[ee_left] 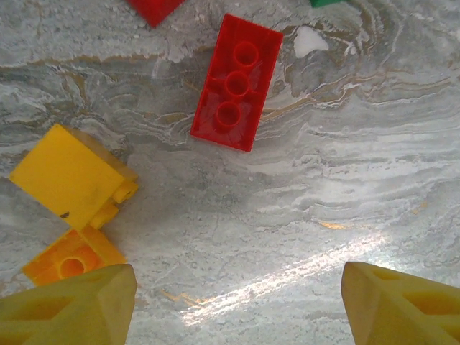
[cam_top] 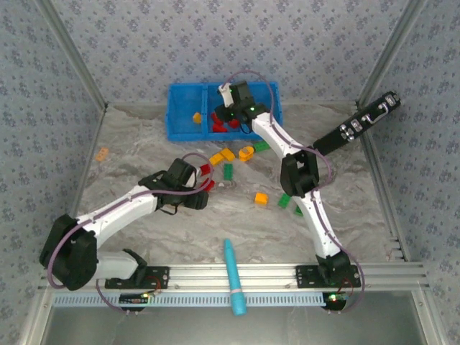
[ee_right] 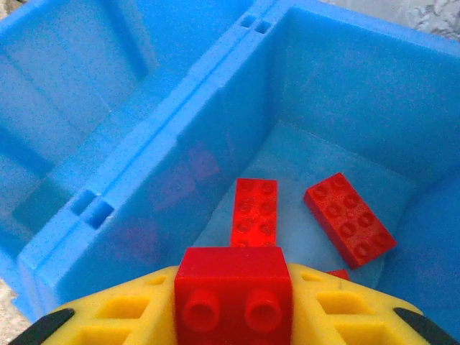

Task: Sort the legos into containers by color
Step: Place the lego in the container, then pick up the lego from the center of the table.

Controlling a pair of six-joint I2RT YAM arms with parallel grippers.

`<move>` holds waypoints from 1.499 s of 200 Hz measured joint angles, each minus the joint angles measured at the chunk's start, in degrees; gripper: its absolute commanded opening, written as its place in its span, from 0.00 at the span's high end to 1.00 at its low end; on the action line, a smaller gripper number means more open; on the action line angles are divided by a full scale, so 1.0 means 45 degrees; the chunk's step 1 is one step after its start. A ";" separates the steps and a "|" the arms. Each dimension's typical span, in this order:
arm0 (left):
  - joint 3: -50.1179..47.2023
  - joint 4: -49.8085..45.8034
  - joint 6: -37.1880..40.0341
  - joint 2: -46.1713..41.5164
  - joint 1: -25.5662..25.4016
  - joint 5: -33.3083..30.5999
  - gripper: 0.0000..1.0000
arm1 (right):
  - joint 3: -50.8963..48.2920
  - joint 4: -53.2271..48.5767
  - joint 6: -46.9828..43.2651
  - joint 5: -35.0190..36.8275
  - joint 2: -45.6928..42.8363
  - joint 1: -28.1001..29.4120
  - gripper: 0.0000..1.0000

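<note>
As right jaws hold it, red brick, squarish, two studs.

No legible text, labels, brands or numbers, marks on black device too small to read

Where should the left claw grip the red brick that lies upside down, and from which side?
Grip the red brick across its two long walls, mid-length, coming straight down. It lies flat, hollow side up, with both long walls free. The open left claw may need a small turn to match its tilt.
</note>
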 measured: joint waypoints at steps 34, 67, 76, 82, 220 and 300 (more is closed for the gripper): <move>0.0005 0.0180 -0.0044 0.0777 0.0000 -0.0010 0.24 | 0.0000 0.0044 -0.0117 0.0000 0.0019 0.0223 0.50; 0.0029 0.0321 0.0117 0.1093 0.0000 -0.0117 0.23 | -0.0223 0.0287 -0.0228 -0.0005 0.0015 0.0282 0.43; 0.0073 0.0398 0.0209 0.1234 0.0000 -0.0209 0.23 | -0.0476 0.0384 -0.0277 -0.0005 -0.0039 0.0277 0.42; 0.0141 0.0413 0.0291 0.1341 0.0000 -0.0272 0.23 | -0.0709 0.0403 -0.0330 0.0000 -0.0107 0.0277 0.41; 0.1724 0.2123 0.2720 0.4405 -0.0325 -0.1982 0.19 | -0.8961 0.0675 -0.1880 0.1467 -0.9855 0.0257 0.29; 0.2229 0.2837 0.3133 0.5712 -0.0330 -0.2098 0.29 | -1.2934 -0.0588 -0.0719 0.2934 -1.4634 -0.0500 0.28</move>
